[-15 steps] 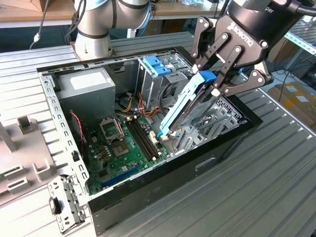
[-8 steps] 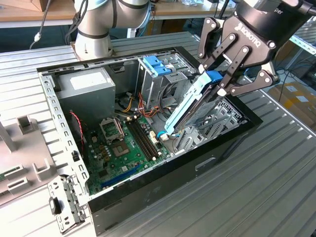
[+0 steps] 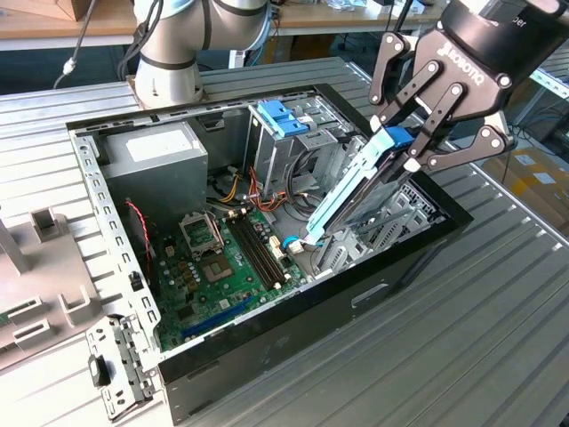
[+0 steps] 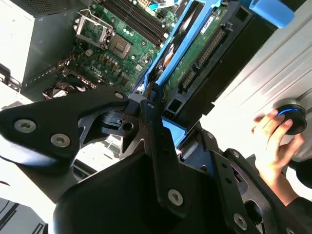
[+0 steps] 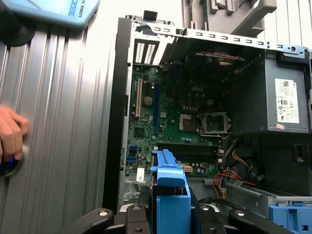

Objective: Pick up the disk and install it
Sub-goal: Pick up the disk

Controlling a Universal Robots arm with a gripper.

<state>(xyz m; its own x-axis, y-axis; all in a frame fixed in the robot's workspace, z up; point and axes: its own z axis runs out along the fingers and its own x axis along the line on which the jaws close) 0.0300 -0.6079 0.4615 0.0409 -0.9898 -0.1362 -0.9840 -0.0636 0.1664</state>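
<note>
Exterior view, claw (image 3: 398, 147) clamped on tilted disk (image 3: 354, 191), slanting into open computer case (image 3: 373, 289)

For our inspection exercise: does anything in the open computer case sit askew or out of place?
Yes: the disk stands steeply tilted, its lower end down inside the case, its upper end clamped by the gripper. It is not lying flat in a bay.

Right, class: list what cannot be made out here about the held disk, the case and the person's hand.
1. The silver metal hard disk with blue plastic rails: how its lower end sits in the black computer case is hidden behind the disk itself, exterior view.
2. Where the jaws meet the disk: cut off by the picture's edge, first wrist view.
3. The person's hand: arm cut off by the edge, second wrist view; the round black-and-blue object it touches is unidentifiable.
</note>
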